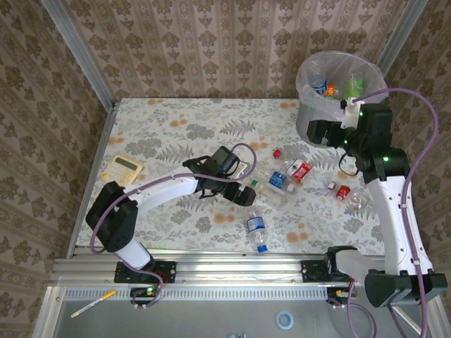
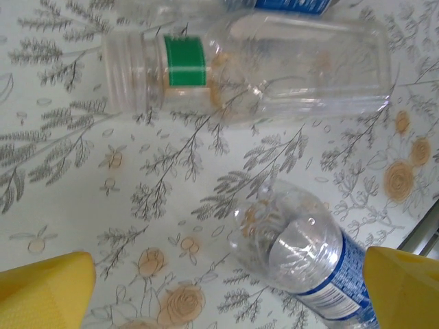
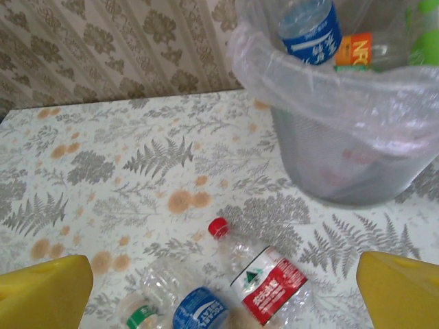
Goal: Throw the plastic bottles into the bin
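Observation:
The grey bin (image 1: 307, 116), lined with a clear bag, stands at the far right corner with several plastic bottles inside (image 3: 310, 27). More bottles lie on the table: a cluster (image 1: 278, 179) in the middle, a red-labelled one (image 3: 264, 281), a blue-labelled one (image 1: 257, 231) near the front, and one (image 1: 343, 191) by the right arm. My left gripper (image 1: 245, 193) hovers open over a clear green-banded bottle (image 2: 260, 65) and the blue-labelled one (image 2: 302, 257), holding nothing. My right gripper (image 1: 317, 132) is open beside the bin's near wall (image 3: 343, 164), above the table.
A yellow calculator (image 1: 121, 169) lies at the left edge of the table. Patterned walls close in the back and sides. The metal rail (image 1: 225, 269) with the arm bases runs along the front edge.

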Available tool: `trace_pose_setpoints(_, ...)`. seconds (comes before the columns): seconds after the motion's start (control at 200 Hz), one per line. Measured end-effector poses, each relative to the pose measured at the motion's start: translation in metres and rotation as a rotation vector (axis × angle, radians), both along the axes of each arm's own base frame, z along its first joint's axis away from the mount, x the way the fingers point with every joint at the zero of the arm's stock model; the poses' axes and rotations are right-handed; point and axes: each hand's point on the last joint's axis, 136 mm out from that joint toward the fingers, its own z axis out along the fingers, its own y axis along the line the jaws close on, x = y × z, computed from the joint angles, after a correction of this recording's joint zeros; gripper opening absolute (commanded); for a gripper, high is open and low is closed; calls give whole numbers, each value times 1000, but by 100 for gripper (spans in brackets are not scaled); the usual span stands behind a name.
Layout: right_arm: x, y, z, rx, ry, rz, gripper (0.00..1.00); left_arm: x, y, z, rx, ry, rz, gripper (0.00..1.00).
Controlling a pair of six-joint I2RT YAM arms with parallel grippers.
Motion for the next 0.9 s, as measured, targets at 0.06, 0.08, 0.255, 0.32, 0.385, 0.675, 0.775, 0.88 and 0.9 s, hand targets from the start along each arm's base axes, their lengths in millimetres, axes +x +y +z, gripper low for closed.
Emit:
trace_pose_setpoints(0.06,-4,3,-9,16,19,12,100,-4,3,-1,23,14,4,100)
trace_pose_setpoints(0.08,-6,4,-12,21,27,15,100,-5,4,-1,31,18,4,100)
trace_pose_setpoints(0.255,-20,12,-41,61,100,39,100,-18,6,1,75,53,9,100)
trace_pose_setpoints(0.32,-25,13,-51,70,124,44,100,-25,6,1,93,74,7,100)
trace_pose_setpoints(0.385,-30,15,-59,78,140,49,100,-32,4,-1,117,97,0,100)
trace_pose_setpoints(0.675,-48,21,-78,107,178,59,100,-60,-16,-22,250,199,-43,100)
trace_pose_setpoints(0.775,-52,23,-79,112,176,67,100,-70,-24,-30,289,225,-62,100)
trace_pose_setpoints(0.88,-56,24,-78,115,169,75,100,-81,-31,-35,329,244,-84,100)
trace_pose_setpoints(0.9,-57,24,-78,115,168,76,100,-83,-32,-36,335,247,-86,100)
